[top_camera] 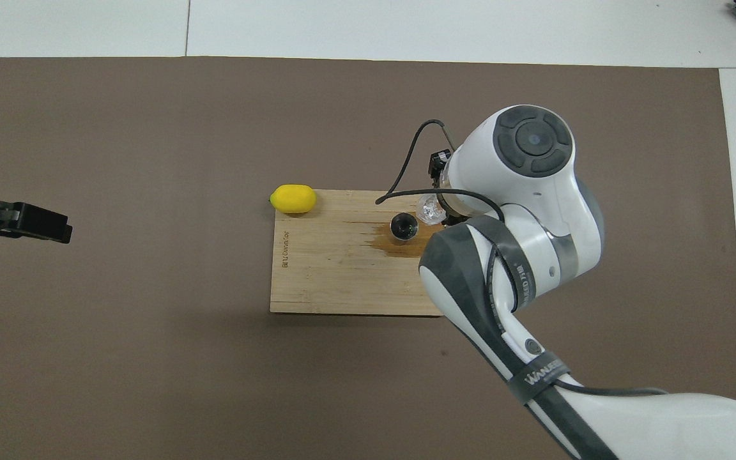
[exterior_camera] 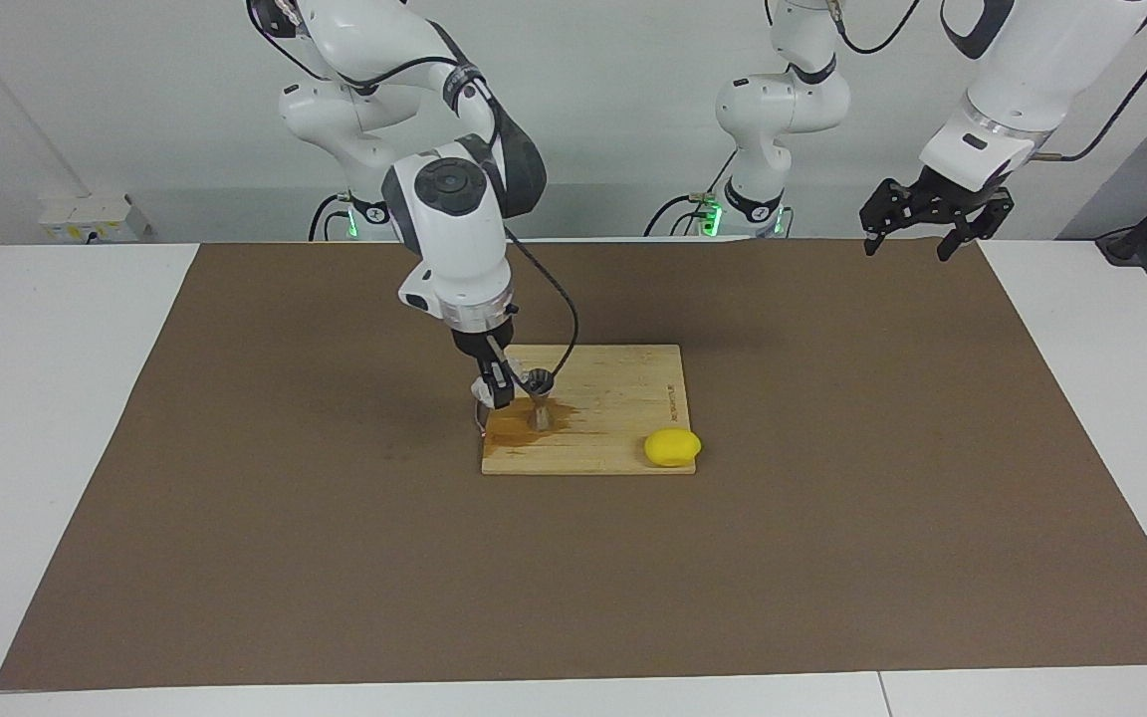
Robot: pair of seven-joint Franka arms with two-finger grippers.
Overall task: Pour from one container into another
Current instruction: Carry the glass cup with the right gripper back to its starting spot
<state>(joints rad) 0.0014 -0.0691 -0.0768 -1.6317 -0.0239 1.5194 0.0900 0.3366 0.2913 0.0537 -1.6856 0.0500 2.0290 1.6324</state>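
The clear glass tumbler (exterior_camera: 481,390) is held in my right gripper (exterior_camera: 496,394), low over the wooden cutting board (exterior_camera: 623,398). It is right beside the rim of the steel jigger (exterior_camera: 540,394) and seems tilted toward it. The jigger stands upright on the board in a brown wet patch (exterior_camera: 524,426). In the overhead view the glass (top_camera: 430,209) shows next to the jigger (top_camera: 403,227), and the right arm's wrist hides the gripper. My left gripper (exterior_camera: 910,239) is open and empty, raised over the mat's side at the left arm's end.
A yellow lemon (exterior_camera: 672,447) lies at the board's corner farthest from the robots, toward the left arm's end; it also shows in the overhead view (top_camera: 292,199). A brown mat (exterior_camera: 235,498) covers the white table under the board (top_camera: 329,275).
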